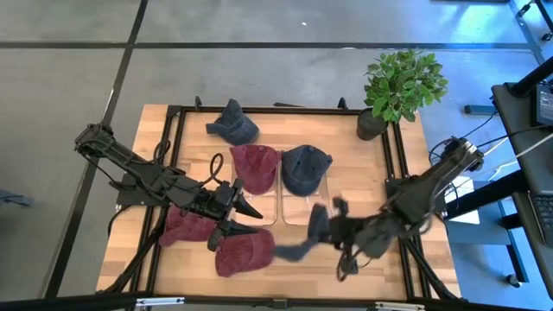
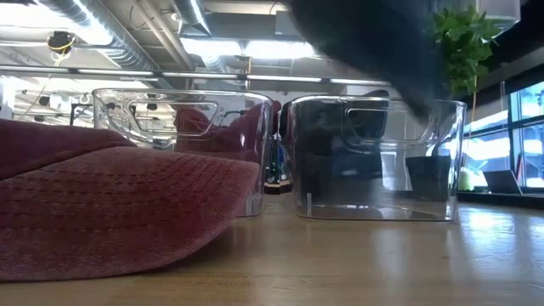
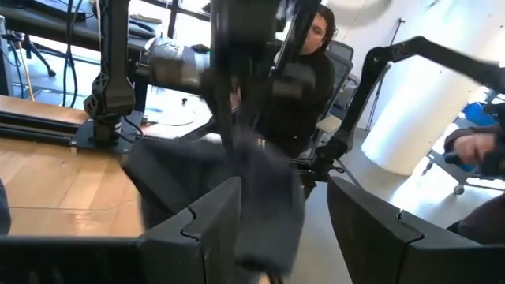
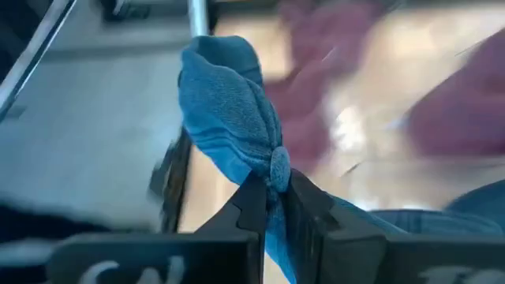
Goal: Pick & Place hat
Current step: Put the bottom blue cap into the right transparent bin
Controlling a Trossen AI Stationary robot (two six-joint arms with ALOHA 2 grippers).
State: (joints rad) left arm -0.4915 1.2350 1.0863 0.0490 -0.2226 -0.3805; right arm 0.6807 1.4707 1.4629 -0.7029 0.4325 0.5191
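My right gripper (image 1: 321, 226) is shut on a blue hat (image 1: 292, 251) and holds it above the table's near edge; the hat fills the right wrist view (image 4: 229, 102) and shows as a dark blur in the low view (image 2: 374, 51). My left gripper (image 1: 252, 221) is open, pointing toward the table's right over two red hats, one (image 1: 186, 226) beneath it and one (image 1: 244, 256) nearer; it touches nothing. In its wrist view the open fingers (image 3: 213, 229) frame the hanging blue hat (image 3: 264, 189) farther off. My right gripper (image 4: 274, 193) pinches the blue hat between its two fingers at the crown, right beside the top button (image 4: 278, 164). The cloth is bunched into folds at the hold. The hat is lifted clear of the table, and in the high view it trails from the gripper toward the table's left (image 1: 285, 252).
Two clear bins stand mid-table: the left one (image 1: 259, 192) holds a red hat (image 1: 257, 166), the right one (image 1: 304, 203) a blue hat (image 1: 305, 168). Another blue hat (image 1: 233, 125) lies near the far edge. A potted plant (image 1: 400, 86) stands at the far right corner. A person (image 3: 312, 71) sits beyond the table.
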